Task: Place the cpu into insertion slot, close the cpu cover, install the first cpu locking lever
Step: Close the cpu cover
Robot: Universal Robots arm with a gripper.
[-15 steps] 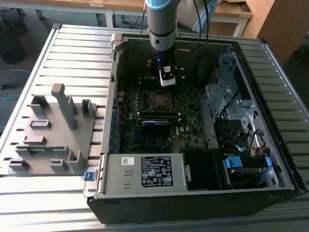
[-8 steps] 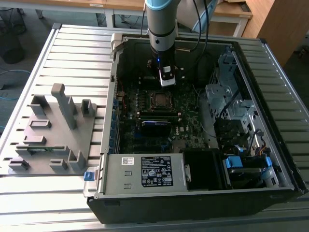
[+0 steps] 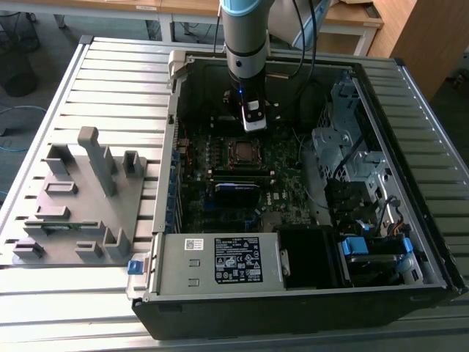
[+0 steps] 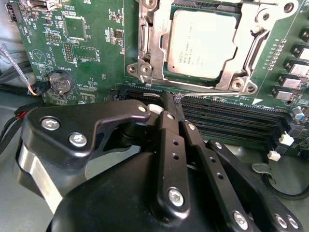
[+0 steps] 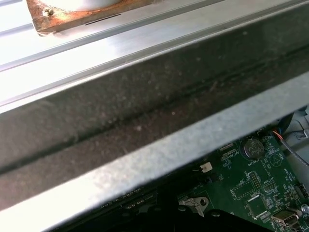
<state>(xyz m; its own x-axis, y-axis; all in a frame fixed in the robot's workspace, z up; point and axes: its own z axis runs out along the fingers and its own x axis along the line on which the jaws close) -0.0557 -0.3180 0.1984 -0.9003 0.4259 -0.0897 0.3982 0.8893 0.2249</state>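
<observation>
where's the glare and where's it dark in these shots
Second wrist view: light glints off the cpu and cpu cover. First wrist view: the table slats are washed out white, the case wall dark beside them. Exterior view: the case interior lies in shade.

Faint lines of print are seen on the cpu (image 4: 202, 44) top, too fine to be read. White lettering and a triangle mark are printed on the motherboard (image 4: 82, 53). A black-and-white label (image 3: 237, 260) and a small white sticker (image 3: 193, 244), possibly barcoded, are carried on the power supply housing (image 3: 176, 277); nothing there is legible.
</observation>
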